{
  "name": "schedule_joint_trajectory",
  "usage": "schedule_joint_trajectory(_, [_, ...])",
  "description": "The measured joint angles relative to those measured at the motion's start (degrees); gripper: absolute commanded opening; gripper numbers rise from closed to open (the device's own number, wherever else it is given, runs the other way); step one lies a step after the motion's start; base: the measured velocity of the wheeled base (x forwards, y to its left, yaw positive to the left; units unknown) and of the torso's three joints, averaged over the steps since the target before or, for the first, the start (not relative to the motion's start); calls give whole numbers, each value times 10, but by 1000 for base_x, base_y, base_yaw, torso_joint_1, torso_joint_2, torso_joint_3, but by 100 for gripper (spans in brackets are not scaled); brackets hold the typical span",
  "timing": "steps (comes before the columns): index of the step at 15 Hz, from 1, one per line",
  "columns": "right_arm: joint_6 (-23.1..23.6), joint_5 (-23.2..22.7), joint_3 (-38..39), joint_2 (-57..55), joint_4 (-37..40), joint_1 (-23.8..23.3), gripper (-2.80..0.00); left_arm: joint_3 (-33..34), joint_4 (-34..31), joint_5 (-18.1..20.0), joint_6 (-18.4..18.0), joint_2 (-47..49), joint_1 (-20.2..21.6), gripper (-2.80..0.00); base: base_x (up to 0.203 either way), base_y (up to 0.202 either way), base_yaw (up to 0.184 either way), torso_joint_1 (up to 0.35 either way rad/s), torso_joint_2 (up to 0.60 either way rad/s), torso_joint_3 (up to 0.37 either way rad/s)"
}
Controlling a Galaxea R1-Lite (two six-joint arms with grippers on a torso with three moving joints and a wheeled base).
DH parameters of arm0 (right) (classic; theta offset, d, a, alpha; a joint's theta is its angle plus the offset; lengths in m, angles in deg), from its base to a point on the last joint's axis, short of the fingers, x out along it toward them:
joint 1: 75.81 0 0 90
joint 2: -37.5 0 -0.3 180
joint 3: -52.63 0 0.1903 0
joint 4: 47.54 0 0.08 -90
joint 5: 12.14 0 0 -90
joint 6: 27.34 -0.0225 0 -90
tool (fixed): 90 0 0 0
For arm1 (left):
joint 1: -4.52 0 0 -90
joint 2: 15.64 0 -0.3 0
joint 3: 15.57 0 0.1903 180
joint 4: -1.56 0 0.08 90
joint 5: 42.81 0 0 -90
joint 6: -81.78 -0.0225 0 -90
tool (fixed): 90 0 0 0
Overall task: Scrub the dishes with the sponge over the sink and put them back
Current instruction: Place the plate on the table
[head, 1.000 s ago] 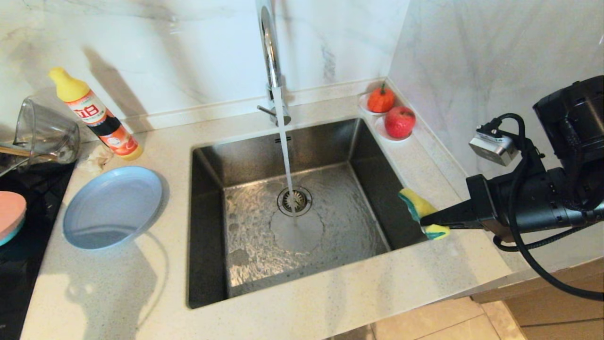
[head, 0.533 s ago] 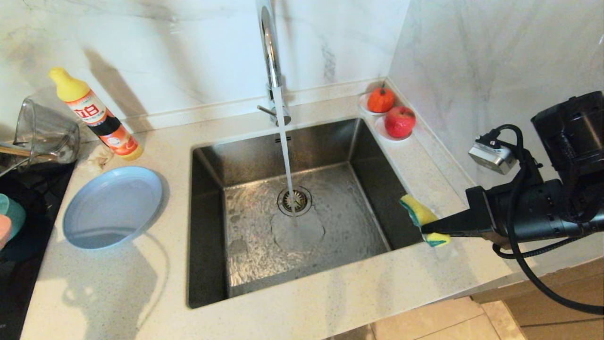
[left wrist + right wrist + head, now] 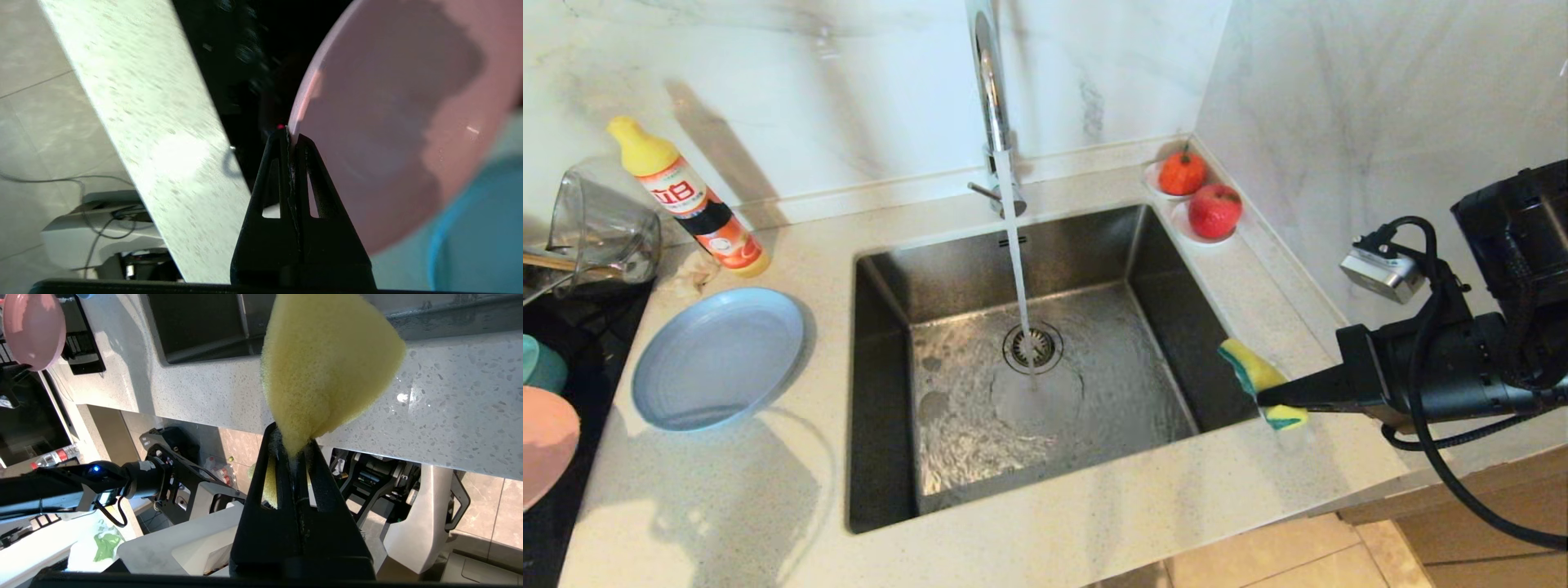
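Right tool [image 3: 1262, 398]: clamped tight on the small rectangular yellow sponge with a green scouring layer [image 3: 1258, 380], fingers pinching the sponge's middle so it bulges out either side. Held over the right rim of the large square brushed stainless-steel sink [image 3: 890, 286], above the pale speckled stone tabletop [image 3: 727, 506] edge. Right wrist view shows the same grip, yellow foam [image 3: 327, 363] fanning out past the fingertips [image 3: 282, 457].

Left tool [image 3: 291, 134]: fingers pressed together on the rim of the wide flat matte pink plate [image 3: 392, 122]. Plate is lifted and tilted; in the head view only part of it shows at the far left edge [image 3: 543, 441], over the dark surface beside the tabletop.

Small round teal-blue bowl [image 3: 541, 365]: just beyond the pink plate at the left edge, partly cut off; in the left wrist view it lies behind the plate [image 3: 478, 232].

Grey-blue matte plate [image 3: 719, 355]: flat on the tabletop, left of the sink, apart from both tools.

Tall chrome faucet [image 3: 988, 90] running; stream falls onto the round drain strainer [image 3: 1033, 347], water spread across the basin floor.
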Motion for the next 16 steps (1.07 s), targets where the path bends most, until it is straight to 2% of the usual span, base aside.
schedule_joint_trajectory(3, [-1,0,6,6,0,0,-280,20,-30,12,-4,-37,0,-280,0,0,0,0,0,0])
schedule_joint_trajectory(8, [0,0,12,17,0,0,-280,70,-25,8,-39,-61,0,-280,0,0,0,0,0,0])
schedule_joint_trajectory(11, [0,-1,12,20,-1,0,-280,78,-23,-1,-41,-56,1,-280,0,0,0,0,0,0])
schedule_joint_trajectory(16, [0,0,12,18,-1,0,-280,76,38,-11,-42,5,17,-280,0,0,0,0,0,0])
